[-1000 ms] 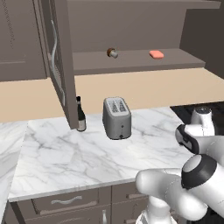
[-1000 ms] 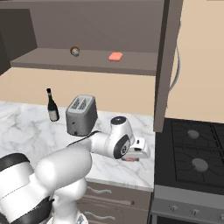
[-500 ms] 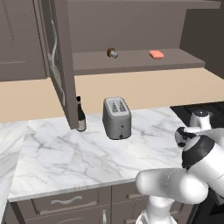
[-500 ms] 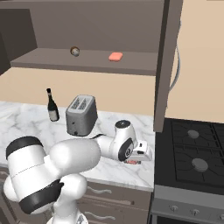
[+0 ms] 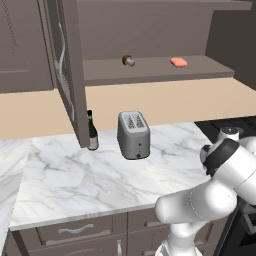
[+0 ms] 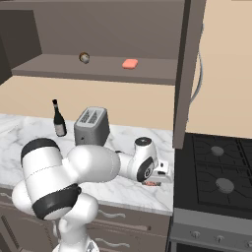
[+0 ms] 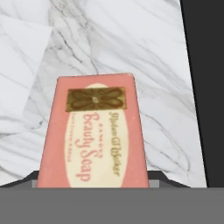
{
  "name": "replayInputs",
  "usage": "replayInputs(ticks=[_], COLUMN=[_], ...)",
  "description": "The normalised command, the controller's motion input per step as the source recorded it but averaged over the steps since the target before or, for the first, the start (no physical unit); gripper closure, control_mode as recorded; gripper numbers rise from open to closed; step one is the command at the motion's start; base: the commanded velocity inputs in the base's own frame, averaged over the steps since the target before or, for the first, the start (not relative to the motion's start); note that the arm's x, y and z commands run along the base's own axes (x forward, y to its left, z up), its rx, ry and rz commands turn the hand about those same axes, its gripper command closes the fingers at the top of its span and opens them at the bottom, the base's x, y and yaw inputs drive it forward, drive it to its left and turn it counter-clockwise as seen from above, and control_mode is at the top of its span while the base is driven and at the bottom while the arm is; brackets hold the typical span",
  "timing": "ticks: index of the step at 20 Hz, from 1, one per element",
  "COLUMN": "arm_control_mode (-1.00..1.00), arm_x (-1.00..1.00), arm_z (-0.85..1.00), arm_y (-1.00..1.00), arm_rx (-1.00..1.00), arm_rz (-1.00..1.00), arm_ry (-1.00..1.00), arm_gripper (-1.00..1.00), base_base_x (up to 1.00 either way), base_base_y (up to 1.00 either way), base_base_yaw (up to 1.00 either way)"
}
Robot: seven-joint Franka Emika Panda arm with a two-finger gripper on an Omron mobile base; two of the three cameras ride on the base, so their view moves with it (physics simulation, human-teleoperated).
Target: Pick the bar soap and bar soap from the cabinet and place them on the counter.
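A white robot arm reaches low over the right end of a white marble table (image 5: 75,185) with grey veins, beside a black stove (image 6: 221,177). Its tool (image 6: 156,180) hovers just above the table near the front right corner. In the hand view, one salmon-pink bar soap (image 7: 94,131) lies flat on the marble between the two dark fingertips (image 7: 30,180), its label facing up with the words "Beauty Soap" and a gold emblem. The tool's jaws stand spread wide on either side of the bar; whether the tips press its sides is hard to tell, since they are mostly hidden at the bottom of that view. In the right base view a thin strip of pink shows on the table directly under the tool.

The second bar soap (image 5: 178,62) rests on the open shelf of the dark grey-brown wall cabinet (image 5: 20,45), toward the shelf's right end. A small round brown-and-grey knob-like object (image 5: 128,60) sits on the same shelf, well to the left of it. A cabinet door (image 5: 67,75) with a long curved silver handle stands swung open.

On the table, near the back edge, a silver toaster (image 5: 133,135) stands upright, and a dark bottle (image 5: 92,131) stands just to its left
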Motion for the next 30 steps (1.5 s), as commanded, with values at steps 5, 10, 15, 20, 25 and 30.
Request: replayInputs(ticks=[5,10,15,20,25,30], arm_control_mode=[-1.0,-1.0,-1.0,-1.0,-1.0,-1.0], arm_x=[0.01,-0.01,0.0,0.0,-0.03,-0.2], arm_z=[-0.18,-0.27,-0.16,-0.05,0.01,0.29], arm_y=[0.0,0.03,0.12,0.05,0.04,0.08], arm_rx=[0.03,0.01,0.0,-0.01,0.0,0.0], arm_rz=[0.0,0.0,0.0,0.0,-0.02,-0.01], arm_ry=[0.01,0.0,0.0,0.0,0.06,0.02], arm_gripper=[1.0,-1.0,-1.0,-1.0,-1.0,-1.0], base_base_x=[0.0,0.0,0.0,0.0,0.0,0.0], base_base_y=[0.0,0.0,0.0,0.0,0.0,0.0], base_base_yaw=[0.0,0.0,0.0,0.0,0.0,0.0])
